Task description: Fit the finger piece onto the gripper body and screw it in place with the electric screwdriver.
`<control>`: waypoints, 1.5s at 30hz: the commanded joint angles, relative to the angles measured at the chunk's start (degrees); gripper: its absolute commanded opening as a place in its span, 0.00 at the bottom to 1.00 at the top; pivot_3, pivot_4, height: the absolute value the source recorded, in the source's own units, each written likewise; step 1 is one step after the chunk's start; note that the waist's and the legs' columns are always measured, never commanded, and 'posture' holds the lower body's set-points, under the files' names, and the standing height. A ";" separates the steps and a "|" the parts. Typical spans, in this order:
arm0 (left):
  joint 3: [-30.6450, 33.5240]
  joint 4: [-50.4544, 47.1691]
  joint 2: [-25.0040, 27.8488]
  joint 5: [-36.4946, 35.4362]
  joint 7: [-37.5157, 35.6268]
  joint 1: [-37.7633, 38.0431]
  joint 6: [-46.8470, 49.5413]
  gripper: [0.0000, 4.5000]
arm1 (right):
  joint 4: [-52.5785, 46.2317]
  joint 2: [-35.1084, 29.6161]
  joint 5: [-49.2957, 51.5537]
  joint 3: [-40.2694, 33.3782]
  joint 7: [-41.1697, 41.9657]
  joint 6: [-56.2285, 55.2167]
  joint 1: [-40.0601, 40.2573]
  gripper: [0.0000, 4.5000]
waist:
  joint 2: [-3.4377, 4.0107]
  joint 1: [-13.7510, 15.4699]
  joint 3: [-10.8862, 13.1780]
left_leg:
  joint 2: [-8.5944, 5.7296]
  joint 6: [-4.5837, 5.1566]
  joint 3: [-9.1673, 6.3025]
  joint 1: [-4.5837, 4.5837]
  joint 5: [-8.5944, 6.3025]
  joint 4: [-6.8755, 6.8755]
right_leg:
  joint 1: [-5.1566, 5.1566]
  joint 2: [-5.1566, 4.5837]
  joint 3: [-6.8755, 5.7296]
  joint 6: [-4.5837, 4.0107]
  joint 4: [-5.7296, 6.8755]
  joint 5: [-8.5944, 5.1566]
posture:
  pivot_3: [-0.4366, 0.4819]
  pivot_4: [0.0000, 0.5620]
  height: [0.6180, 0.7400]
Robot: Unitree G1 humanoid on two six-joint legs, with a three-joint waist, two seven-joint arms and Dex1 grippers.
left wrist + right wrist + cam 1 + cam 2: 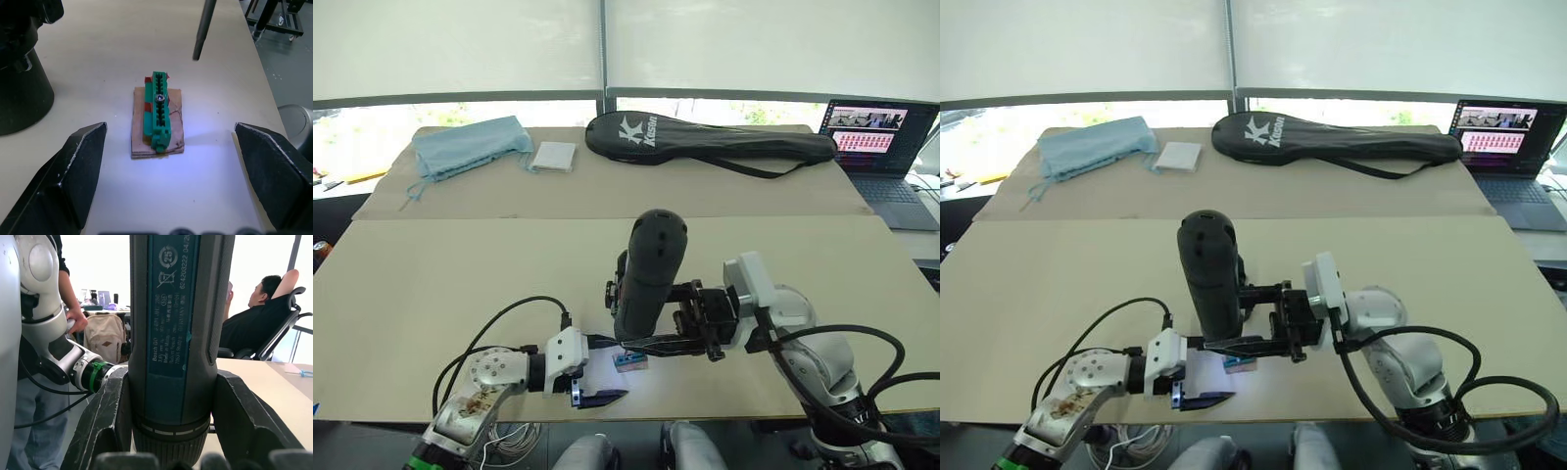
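- Here, the beige table [431,284] spreads wide before me; along its far side lie a long black racket bag [705,139], a blue cloth pouch [470,145] and a small white pad [554,156], with an open laptop [881,147] at the far right corner.
- Next in size, the electric screwdriver [649,272] stands nearly upright at the near edge, rounded end up, clenched by my right gripper [168,421], whose fingers press its barrel from both sides.
- Just behind the screwdriver a dark blocky shape, which I take for the gripper body [22,83], rests on the table, mostly hidden.
- My left gripper [171,166] lies low on the table, fingers spread wide and holding nothing.
- Between those spread fingers sits a small green-and-brown block [157,116] with a screw head [160,98] seated in its top row.
- Smallest, the screwdriver's thin metal bit [203,29] hangs just above and beyond that screw, not touching it.
- I cannot pick out the finger piece.
- To do this step well, I judge I should keep the tool vertical, centre the bit over the screw head, lower gently, and steady the block with my left fingers.
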 commanded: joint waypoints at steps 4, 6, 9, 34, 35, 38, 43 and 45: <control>-2.33 2.48 -0.27 2.64 0.41 0.10 -1.75 0.98 | 0.27 1.55 -0.49 0.15 0.85 -2.99 -1.28 0.42 | 0.01 0.05 -0.01 | 0.00 0.00 0.00 0.06 0.00 0.00 | 0.05 0.00 0.01 0.00 0.00 0.00 | 0.48 0.27 1.00; -2.84 3.54 -1.22 3.28 1.36 -0.28 -1.77 0.98 | 1.61 1.87 -1.34 0.49 1.45 -3.58 -1.45 0.42 | 0.05 0.11 -0.01 | 0.00 0.00 0.00 0.08 0.00 0.00 | 0.05 0.00 0.01 0.00 0.02 0.00 | 0.48 0.27 1.00; -3.16 3.64 -1.95 3.37 1.82 -0.70 -1.45 0.98 | 2.93 1.97 -1.97 0.64 2.27 -4.30 -1.80 0.42 | 0.08 0.39 -0.01 | -0.05 0.00 0.00 0.11 0.00 0.01 | 0.11 -0.02 0.00 0.01 0.03 0.00 | 0.48 0.27 1.00; -4.87 8.47 -4.26 4.03 1.10 -3.43 -3.79 0.98 | 3.83 0.99 -1.66 -1.46 3.24 -3.99 -2.63 0.42 | 0.12 1.45 -0.03 | -0.10 0.01 0.00 0.13 0.00 0.08 | 0.13 -0.06 0.01 0.02 0.09 0.01 | 0.48 0.27 1.00; -4.93 8.61 -4.34 4.13 1.13 -3.50 -3.88 0.98 | 3.87 0.82 -1.71 -1.52 3.41 -4.05 -2.62 0.42 | 0.12 1.45 -0.03 | -0.10 0.01 0.00 0.13 0.00 0.08 | 0.13 -0.07 0.02 0.02 0.09 0.01 | 0.48 0.27 1.00; -4.92 8.77 -4.46 4.22 1.09 -3.56 -3.90 0.98 | 3.95 0.45 -1.65 -1.72 3.64 -4.01 -2.61 0.42 | 0.12 1.46 -0.03 | -0.10 0.01 0.00 0.13 0.00 0.09 | 0.13 -0.07 0.02 0.02 0.09 0.01 | 0.48 0.27 1.00; -5.04 9.03 -4.53 4.42 0.98 -3.67 -3.84 0.98 | 4.29 0.09 -1.77 -1.69 3.81 -4.28 -2.61 0.42 | 0.12 1.46 -0.03 | -0.11 0.01 0.00 0.13 0.00 0.09 | 0.14 -0.07 0.02 0.03 0.08 0.01 | 0.48 0.27 1.00; -5.04 9.01 -4.51 4.41 0.96 -3.66 -3.77 0.98 | 4.33 0.06 -1.84 -1.71 3.77 -4.33 -2.62 0.42 | 0.12 1.46 -0.03 | -0.10 0.01 0.00 0.13 0.00 0.08 | 0.14 -0.07 0.03 0.03 0.09 0.01 | 0.48 0.27 1.00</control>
